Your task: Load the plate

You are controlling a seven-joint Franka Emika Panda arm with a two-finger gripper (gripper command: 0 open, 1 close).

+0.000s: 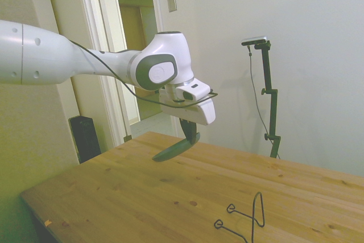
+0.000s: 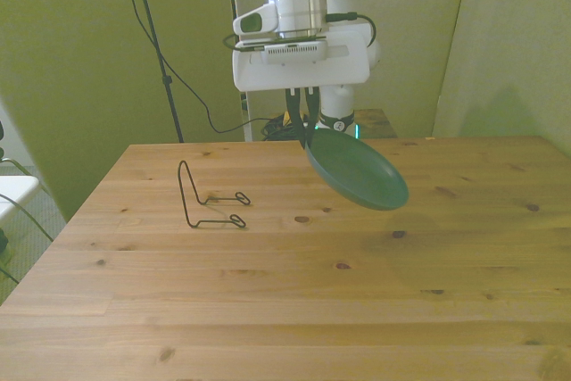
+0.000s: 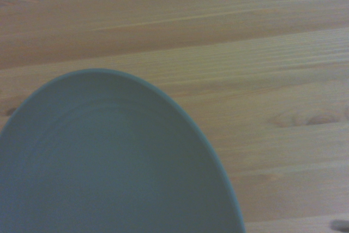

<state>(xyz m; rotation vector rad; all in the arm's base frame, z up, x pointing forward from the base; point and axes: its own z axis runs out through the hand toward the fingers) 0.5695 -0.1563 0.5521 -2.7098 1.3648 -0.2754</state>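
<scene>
Plate (image 2: 359,171), teal: held aloft by one rim edge, gripper (image 2: 306,137) clamped on it, tilted. Wire rack (image 2: 210,200) at nine o'clock; advise slow carry, rim aligned with its upright loop.

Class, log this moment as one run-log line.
gripper: shut on plate rim | plate: airborne, tilted | wire rack: empty, on table | load: pending

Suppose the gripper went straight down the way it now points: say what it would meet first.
Probably the bare wooden table. The gripper holds the plate by its rim, so the plate would touch first; the wire rack sits aside.
</scene>
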